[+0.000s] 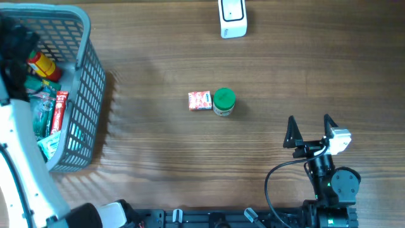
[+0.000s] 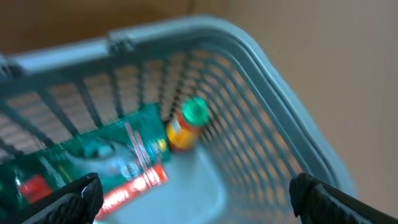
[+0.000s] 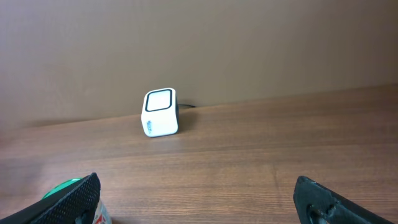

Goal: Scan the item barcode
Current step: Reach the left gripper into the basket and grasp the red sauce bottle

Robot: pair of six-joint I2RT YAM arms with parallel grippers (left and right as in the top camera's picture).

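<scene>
The white barcode scanner (image 1: 232,18) stands at the table's far edge and shows in the right wrist view as a small white box (image 3: 160,112). A small red and white box (image 1: 200,101) and a green-lidded jar (image 1: 224,101) sit side by side mid-table. My right gripper (image 1: 309,123) rests open near the front right, with nothing between its fingers (image 3: 199,202). A sliver of the jar's green lid (image 3: 65,185) peeks past its left finger. My left gripper (image 2: 196,202) hangs open over the basket, empty.
A grey-blue mesh basket (image 1: 85,38) stands at the left edge. Inside it lie an orange bottle with a green cap (image 2: 185,124), a green packet (image 2: 106,149) and a red tube (image 2: 134,186). The left arm covers part of the basket from above.
</scene>
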